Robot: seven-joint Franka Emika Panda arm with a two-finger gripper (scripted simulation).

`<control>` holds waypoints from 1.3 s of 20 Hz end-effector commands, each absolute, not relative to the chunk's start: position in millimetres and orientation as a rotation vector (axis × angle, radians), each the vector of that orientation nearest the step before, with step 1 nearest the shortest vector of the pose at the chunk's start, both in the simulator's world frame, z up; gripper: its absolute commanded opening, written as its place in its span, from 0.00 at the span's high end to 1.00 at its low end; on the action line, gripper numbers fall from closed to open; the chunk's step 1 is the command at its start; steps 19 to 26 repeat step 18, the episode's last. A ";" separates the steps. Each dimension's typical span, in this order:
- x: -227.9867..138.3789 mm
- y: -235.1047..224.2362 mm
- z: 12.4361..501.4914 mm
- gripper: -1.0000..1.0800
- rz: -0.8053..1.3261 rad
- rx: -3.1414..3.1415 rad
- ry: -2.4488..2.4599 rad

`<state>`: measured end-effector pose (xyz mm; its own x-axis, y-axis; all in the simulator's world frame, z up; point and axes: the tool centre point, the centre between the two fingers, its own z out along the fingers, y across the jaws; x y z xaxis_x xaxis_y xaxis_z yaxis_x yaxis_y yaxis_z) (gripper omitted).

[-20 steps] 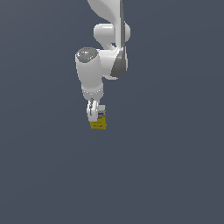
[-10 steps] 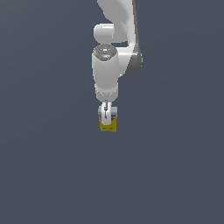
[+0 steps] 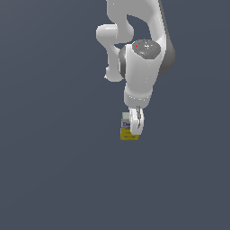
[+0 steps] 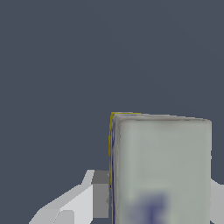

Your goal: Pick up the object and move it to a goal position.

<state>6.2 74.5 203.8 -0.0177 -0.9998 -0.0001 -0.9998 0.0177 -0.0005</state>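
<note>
The object is a small carton (image 3: 126, 129) with a yellow lower part, a white top and a blue lettering band. In the exterior view it hangs under the white arm, partly hidden behind the fingers (image 3: 136, 122). My gripper (image 3: 134, 128) is shut on the carton. In the wrist view the carton's white top (image 4: 161, 168) shows close up at the lower right, with a thin yellow edge along one side, and a grey-white finger (image 4: 94, 194) presses against its side. Whether the carton touches the floor I cannot tell.
A plain dark grey-blue floor (image 3: 54, 170) fills both views. The white arm (image 3: 141, 67) rises above the carton toward the exterior view's top. No other objects or goal marker show.
The arm has moved toward the exterior view's right with the carton in its grip, and the wrist has turned. The carton has stayed between the fingers.
</note>
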 end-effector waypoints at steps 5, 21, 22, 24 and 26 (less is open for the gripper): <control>29.3 119.2 218.5 1.00 0.000 -2.200 2.242; 45.8 146.9 227.4 1.00 0.000 -2.201 2.242; 45.8 146.9 227.4 1.00 0.000 -2.201 2.242; 45.8 146.9 227.4 1.00 0.000 -2.201 2.242; 45.8 146.9 227.4 1.00 0.000 -2.201 2.242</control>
